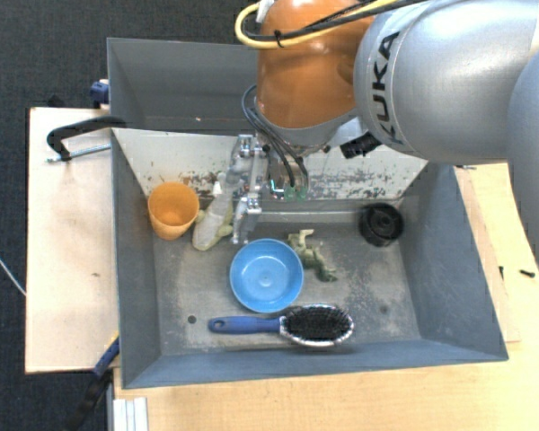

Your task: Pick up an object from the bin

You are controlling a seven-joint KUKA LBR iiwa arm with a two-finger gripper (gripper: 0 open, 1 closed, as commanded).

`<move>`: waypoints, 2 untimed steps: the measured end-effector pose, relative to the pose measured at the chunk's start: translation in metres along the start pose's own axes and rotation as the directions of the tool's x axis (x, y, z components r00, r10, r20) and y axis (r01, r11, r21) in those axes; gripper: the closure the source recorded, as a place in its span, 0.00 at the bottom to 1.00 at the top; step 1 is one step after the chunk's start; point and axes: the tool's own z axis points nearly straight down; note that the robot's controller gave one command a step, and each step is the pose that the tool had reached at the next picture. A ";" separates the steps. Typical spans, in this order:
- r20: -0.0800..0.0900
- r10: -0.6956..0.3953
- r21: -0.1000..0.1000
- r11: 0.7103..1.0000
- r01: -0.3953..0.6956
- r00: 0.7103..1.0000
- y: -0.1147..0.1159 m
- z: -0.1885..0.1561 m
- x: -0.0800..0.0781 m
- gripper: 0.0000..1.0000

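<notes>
The claw (pixel 241 232) is seen low in the bin (pixel 404 312), near its back wall. Its tip is set just beside a pale yellowish lump (pixel 210 229) lying between an orange cup (pixel 172 209) and a blue bowl (pixel 266 277). Whether the claw is open or closed cannot be told, and nothing is seen gripped.

The pale lump is judged the nearest thing to be taken. It appears light, irregular and perhaps soft, so some give under pressure is to be expected. A hold across its narrower middle would be favoured, clear of the cup's wall.

The bowl is judged stiff, smooth and likely slippery, best pinched at the rim. A green toy (pixel 313 254), a hairbrush (pixel 314 325) and a black round thing (pixel 380 224) lie well apart.
</notes>
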 end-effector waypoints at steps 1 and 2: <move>0.013 -0.142 -0.001 0.990 0.142 0.990 -0.079 0.158 0.024 0.00; 0.016 -0.217 0.001 0.976 0.217 0.976 -0.060 0.128 0.029 0.00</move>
